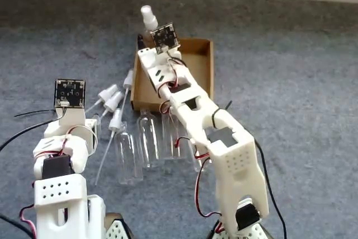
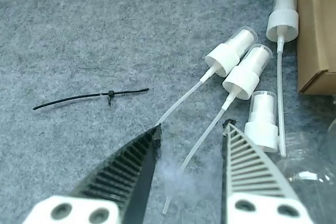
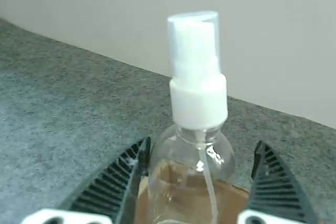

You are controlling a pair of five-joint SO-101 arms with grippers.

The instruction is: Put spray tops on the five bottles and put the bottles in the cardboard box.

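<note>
Right gripper (image 3: 202, 142) is over the far end of the cardboard box (image 1: 210, 71), jaws spread either side of the capped bottle (image 3: 184, 177). There is a visible gap between one finger and the bottle wall, the other finger is close against it, and contact there cannot be told. The bottle is upright, plain clear plastic, with its white spray top (image 3: 197, 77) seated on the neck under a clear overcap and the dip tube running down inside. Brown cardboard shows through its lower part; whether its base rests on the box floor cannot be told. Left gripper (image 2: 192, 127) is low over the grey surface (image 1: 291, 82), jaws part open with nothing held, tips just beside the thin tubes of the loose spray tops (image 2: 249, 72). Four of these lie on the surface between the left arm and the box, white collars with clear overcaps; the one nearest the box (image 2: 282, 14) lies just beside its side wall. Uncapped bottles (image 1: 148, 138) lie in a row on the surface just in front of the box, necks toward it; at least three show, the rest hidden behind the right arm. A black cable tie (image 2: 92, 97) lies well apart from the tops. The left wrist camera board (image 1: 70, 92) carries small white marks, too small to read.
</note>
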